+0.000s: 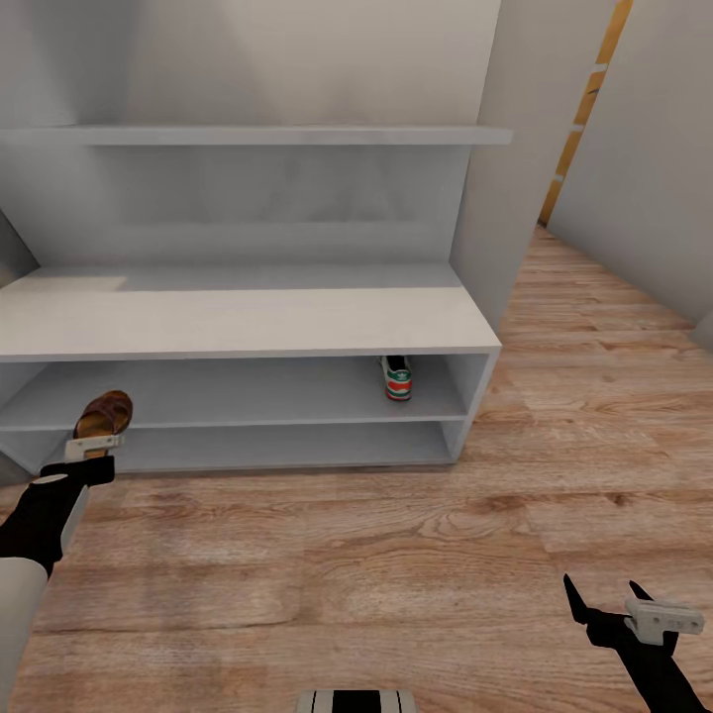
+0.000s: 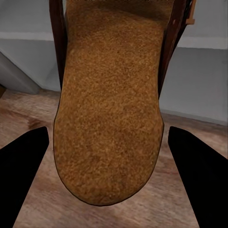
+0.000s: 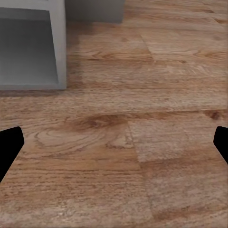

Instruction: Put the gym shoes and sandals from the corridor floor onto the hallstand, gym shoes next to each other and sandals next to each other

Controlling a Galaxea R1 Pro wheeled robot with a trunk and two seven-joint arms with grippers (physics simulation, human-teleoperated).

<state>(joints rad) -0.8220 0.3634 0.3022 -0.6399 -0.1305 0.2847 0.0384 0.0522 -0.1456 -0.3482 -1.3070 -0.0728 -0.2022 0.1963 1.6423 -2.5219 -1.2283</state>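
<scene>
Wood-plank corridor floor runs up to the hallstand, a low grey unit with a flat top and two open shelves; a thin wall shelf hangs above it. Left gripper is clamped on one sandal, held at the unit's left end, level with the front lip of the upper shelf. In the left wrist view the tan footbed sits between the dark fingers. One gym shoe already stands at the right end of that shelf. Right gripper hangs low over bare floor, fingers apart, nothing in them.

Judgement: placing step. Carry the sandal in level, clear of the shelf lip and the top board's underside, well inside before release. Left half of the shelf is open; keep the sandal there, leaving room beside the gym shoe for its mate.
</scene>
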